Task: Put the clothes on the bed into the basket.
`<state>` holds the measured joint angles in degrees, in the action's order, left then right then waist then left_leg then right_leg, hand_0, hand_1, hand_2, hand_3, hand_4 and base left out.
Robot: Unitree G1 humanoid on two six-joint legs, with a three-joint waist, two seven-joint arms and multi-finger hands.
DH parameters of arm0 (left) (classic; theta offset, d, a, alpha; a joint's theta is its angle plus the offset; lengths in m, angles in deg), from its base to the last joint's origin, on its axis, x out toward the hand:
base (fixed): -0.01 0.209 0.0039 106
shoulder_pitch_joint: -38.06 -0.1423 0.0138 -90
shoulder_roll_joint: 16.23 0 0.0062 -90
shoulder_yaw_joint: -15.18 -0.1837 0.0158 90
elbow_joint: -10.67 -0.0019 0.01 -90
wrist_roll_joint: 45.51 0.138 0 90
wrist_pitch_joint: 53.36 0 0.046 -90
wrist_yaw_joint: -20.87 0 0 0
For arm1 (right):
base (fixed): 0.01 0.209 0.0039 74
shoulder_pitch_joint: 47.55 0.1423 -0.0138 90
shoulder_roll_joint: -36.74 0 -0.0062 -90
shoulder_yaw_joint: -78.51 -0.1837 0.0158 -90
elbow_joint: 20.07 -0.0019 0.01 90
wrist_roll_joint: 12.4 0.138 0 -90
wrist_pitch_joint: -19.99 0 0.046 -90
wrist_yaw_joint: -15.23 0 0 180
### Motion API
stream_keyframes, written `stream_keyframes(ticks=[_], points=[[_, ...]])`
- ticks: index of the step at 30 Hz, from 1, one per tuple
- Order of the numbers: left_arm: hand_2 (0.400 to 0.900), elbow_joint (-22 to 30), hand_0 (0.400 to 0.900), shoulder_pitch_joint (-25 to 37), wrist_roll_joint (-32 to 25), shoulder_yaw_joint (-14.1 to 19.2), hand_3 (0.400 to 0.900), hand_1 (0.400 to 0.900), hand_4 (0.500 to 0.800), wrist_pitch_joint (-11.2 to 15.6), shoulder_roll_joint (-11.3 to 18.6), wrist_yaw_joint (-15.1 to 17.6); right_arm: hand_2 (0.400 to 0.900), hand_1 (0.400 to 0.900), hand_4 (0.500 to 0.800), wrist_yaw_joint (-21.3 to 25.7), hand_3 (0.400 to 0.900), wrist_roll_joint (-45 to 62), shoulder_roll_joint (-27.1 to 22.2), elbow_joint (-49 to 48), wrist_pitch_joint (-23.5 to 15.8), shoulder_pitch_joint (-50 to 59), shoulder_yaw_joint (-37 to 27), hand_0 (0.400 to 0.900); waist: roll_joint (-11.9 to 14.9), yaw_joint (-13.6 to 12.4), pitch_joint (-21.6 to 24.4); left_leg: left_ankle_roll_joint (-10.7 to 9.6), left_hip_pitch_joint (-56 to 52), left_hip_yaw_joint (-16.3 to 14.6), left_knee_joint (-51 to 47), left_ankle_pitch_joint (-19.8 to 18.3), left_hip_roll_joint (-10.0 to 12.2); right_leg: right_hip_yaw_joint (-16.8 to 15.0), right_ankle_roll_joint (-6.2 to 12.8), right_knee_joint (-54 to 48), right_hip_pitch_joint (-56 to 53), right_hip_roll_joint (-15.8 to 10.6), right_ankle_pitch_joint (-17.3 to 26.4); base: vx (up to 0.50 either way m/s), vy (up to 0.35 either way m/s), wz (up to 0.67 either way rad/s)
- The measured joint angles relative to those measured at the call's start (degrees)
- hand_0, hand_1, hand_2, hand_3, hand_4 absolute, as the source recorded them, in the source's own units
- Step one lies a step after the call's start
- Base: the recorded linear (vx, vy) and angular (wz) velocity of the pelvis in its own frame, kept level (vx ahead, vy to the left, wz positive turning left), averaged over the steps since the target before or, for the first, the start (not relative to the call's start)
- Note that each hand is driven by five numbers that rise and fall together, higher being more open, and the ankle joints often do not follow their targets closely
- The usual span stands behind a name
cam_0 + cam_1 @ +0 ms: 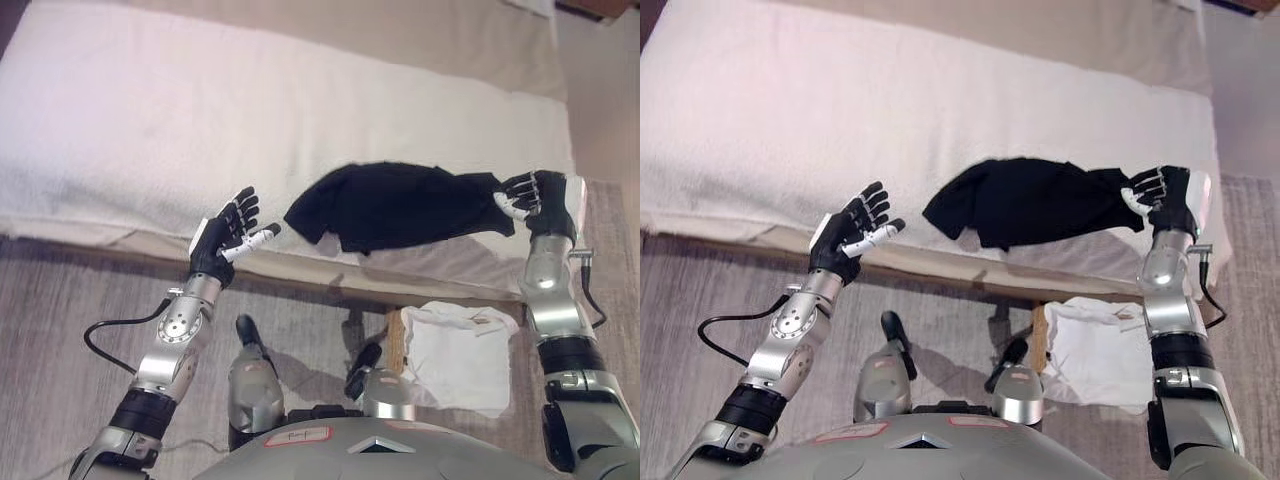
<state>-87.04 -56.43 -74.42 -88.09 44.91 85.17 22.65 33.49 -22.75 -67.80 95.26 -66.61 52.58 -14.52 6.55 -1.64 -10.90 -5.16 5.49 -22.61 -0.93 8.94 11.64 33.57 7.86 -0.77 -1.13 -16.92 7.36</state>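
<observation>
The left hand (pixel 228 233) hangs open before the bed (pixel 150 120), the black garment (pixel 395 205) hangs lifted over its edge, gripped by the right hand (pixel 1160 192), above the white-lined basket (pixel 1095 345), both views agreeing

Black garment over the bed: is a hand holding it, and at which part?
Yes. The right hand grips the black garment at its right end, a bunched corner. The left hand is open and holds nothing.

Matt black cloth garment (pixel 395 205) hangs over the bed's (pixel 150 120) soft, nubby white cover.
</observation>
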Motion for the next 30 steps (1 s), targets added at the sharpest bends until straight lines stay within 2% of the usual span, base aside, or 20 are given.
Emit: stream_keyframes(ticks=[3, 6, 10, 13, 16, 18, 21, 26, 30], points=[[0.900, 0.0, 0.900, -0.8, 0.1, 0.0, 0.900, 0.900, 0.800, -0.1, -0.7, -0.7, 0.400, 0.400, 0.500, -0.1, 0.400, 0.0, 0.0, 0.0, 0.1, -2.1, -0.2, 0.400, -0.2, 1.4, 1.9, -0.6, -0.9, -0.3, -1.1, 0.2, 0.0, -0.2, 0.06, -0.9, -0.5, 0.5, 0.0, 0.02, 0.002, -0.12], [0.900, 0.0, 0.900, -0.9, 0.1, 0.0, 0.900, 0.900, 0.800, -0.4, -0.9, -1.5, 0.400, 0.400, 0.500, -0.2, 0.400, 0.1, -0.1, 1.8, -0.2, -3.1, -2.9, 0.400, -0.6, 1.6, 2.4, -0.7, -1.9, -1.3, -1.6, 0.2, 0.0, -1.2, 0.23, -1.0, -0.4, 0.5, 0.1, 0.03, -0.005, -0.17], [0.900, 0.0, 0.900, -2.3, 0.1, 0.6, 0.900, 0.900, 0.800, -1.0, -0.9, -1.7, 0.400, 0.400, 0.500, 0.1, 0.400, 0.5, -0.2, 3.8, 0.0, -5.6, -8.3, 0.400, -1.0, 1.6, 3.5, -0.7, -2.7, -2.1, -2.1, 0.2, 0.0, -1.9, 0.25, -1.1, -0.5, 0.5, 0.2, 0.03, -0.014, -0.09], [0.900, 0.0, 0.900, -3.0, 0.8, 0.9, 0.900, 0.900, 0.800, -1.5, -0.9, -2.3, 0.400, 0.400, 0.500, 0.3, 0.400, 2.0, -1.2, 9.8, 0.2, -7.4, -15.4, 0.400, -1.0, 1.5, 4.2, -0.7, -3.0, -2.3, -2.2, 0.2, -0.1, -2.0, 0.30, -1.1, -0.6, 0.5, 0.2, 0.02, -0.018, -0.11], [0.900, -0.1, 0.900, -3.4, 1.1, 1.4, 0.900, 0.900, 0.800, -1.9, -0.9, -2.4, 0.400, 0.400, 0.500, 1.2, 0.400, 3.9, -4.5, 15.8, 1.1, -10.6, -20.3, 0.400, -1.2, 1.7, 4.7, -0.9, -3.7, -2.9, -2.7, 0.1, -0.1, -2.5, 0.33, -1.2, -0.6, 0.5, 0.2, 0.01, -0.012, -0.13], [0.900, -0.1, 0.900, -4.0, 1.1, 1.6, 0.900, 0.900, 0.800, -1.9, -0.9, -2.4, 0.400, 0.400, 0.500, 1.5, 0.400, 4.5, -6.4, 18.8, 2.1, -11.6, -22.7, 0.400, -1.5, 3.0, 5.5, -1.0, -4.1, -3.3, -3.3, 0.0, -0.2, -2.9, 0.42, -1.5, -0.8, 0.5, 0.1, 0.01, -0.015, -0.17], [0.900, -0.3, 0.900, -4.2, 1.1, 1.6, 0.900, 0.900, 0.800, -2.2, -1.0, -2.9, 0.400, 0.400, 0.500, 1.5, 0.400, 5.1, -8.9, 20.5, 2.4, -13.5, -23.9, 0.400, -2.1, 4.6, 6.5, -1.5, -4.8, -4.3, -3.7, -0.2, -0.3, -3.7, 1.01, -2.5, -0.8, 0.7, 0.5, 0.00, -0.019, -0.14], [0.900, -0.4, 0.900, -4.4, 1.1, 1.6, 0.900, 0.900, 0.800, -2.2, -1.7, -4.1, 0.400, 0.400, 0.500, 1.4, 0.400, 6.8, -15.0, 31.4, 2.8, -14.0, -24.4, 0.400, -3.6, 5.5, 7.6, -1.7, -5.8, -5.7, -3.7, -0.4, -0.1, -5.2, 1.52, -3.4, -0.9, 1.0, 0.9, -0.01, -0.025, -0.11], [0.900, -0.6, 0.900, -4.7, 1.1, 1.6, 0.900, 0.900, 0.800, -2.2, -2.4, -4.2, 0.400, 0.400, 0.500, 1.3, 0.400, 8.0, -16.4, 32.3, 2.8, -15.1, -25.4, 0.400, -4.7, 6.2, 8.3, -2.0, -6.1, -6.2, -3.8, -0.6, 0.1, -5.6, 1.57, -4.2, -0.9, 1.3, 0.8, 0.00, -0.007, -0.01]])
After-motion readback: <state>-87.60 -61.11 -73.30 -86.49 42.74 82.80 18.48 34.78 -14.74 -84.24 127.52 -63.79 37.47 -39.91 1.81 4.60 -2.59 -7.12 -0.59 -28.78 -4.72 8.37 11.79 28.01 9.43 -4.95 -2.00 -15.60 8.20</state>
